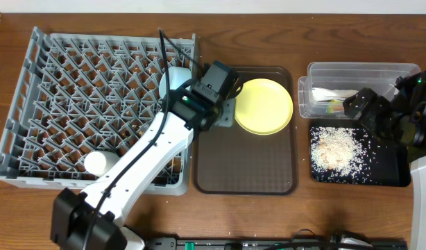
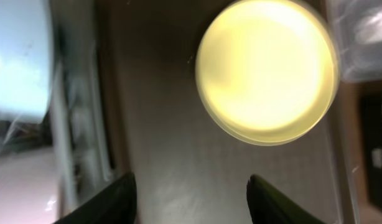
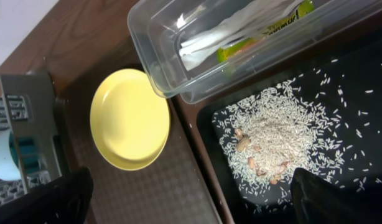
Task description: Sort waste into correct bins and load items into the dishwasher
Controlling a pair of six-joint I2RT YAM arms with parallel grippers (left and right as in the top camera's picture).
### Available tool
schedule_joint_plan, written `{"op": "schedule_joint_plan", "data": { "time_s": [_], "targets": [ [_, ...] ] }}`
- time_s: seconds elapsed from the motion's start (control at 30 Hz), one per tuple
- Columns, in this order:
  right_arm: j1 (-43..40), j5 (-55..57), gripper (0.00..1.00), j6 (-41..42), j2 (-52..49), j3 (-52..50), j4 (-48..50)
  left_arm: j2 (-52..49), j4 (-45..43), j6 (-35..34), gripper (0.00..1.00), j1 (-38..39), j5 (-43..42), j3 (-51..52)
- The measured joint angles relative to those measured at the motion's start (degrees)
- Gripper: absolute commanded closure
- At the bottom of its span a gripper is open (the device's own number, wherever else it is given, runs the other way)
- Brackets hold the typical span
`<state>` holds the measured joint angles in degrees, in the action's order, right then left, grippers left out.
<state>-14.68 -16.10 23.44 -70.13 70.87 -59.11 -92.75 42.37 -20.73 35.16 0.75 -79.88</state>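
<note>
The pale yellow plate (image 1: 263,105) lies on the dark brown serving tray (image 1: 244,167). It also shows in the left wrist view (image 2: 265,68) and the right wrist view (image 3: 130,118). My left gripper (image 1: 228,110) (image 2: 191,199) is open and empty, above the tray just left of the plate. The light blue bowl (image 1: 173,82) (image 2: 17,56) and the pinkish-white bowl (image 1: 98,163) sit in the grey dish rack (image 1: 88,97). The clear tub (image 1: 359,73) (image 3: 172,68) holds the white tissue (image 3: 209,40) and the wrapper (image 3: 265,31). Rice crumbs (image 1: 338,149) (image 3: 272,134) lie in the black tray (image 1: 390,167) (image 3: 353,93). My right gripper (image 1: 359,107) (image 3: 191,205) is open and empty over the trays. I cannot make out the chopsticks.
The left arm crosses the rack's front right corner. The rack's edge (image 3: 23,106) stands right beside the serving tray. The clear tub and the black tray sit close together at the right of the table.
</note>
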Motion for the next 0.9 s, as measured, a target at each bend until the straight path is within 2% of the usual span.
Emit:
{"op": "schedule_joint_plan", "data": {
  "time_s": [0.17,0.47,0.9],
  "targets": [
    [0.00,-0.02,0.01,0.00,0.00,0.00,0.00,-6.45,-8.15,1.55,0.43,0.00,-1.25,-0.07],
    [0.00,-0.02,0.01,0.00,0.00,0.00,0.00,-20.87,-13.97,2.01,0.43,0.00,-2.75,-0.07],
    [0.00,0.68,0.01,0.00,0.00,0.00,0.11,-21.97,-13.44,2.75,0.47,0.00,-4.13,-0.07]
  ]
}}
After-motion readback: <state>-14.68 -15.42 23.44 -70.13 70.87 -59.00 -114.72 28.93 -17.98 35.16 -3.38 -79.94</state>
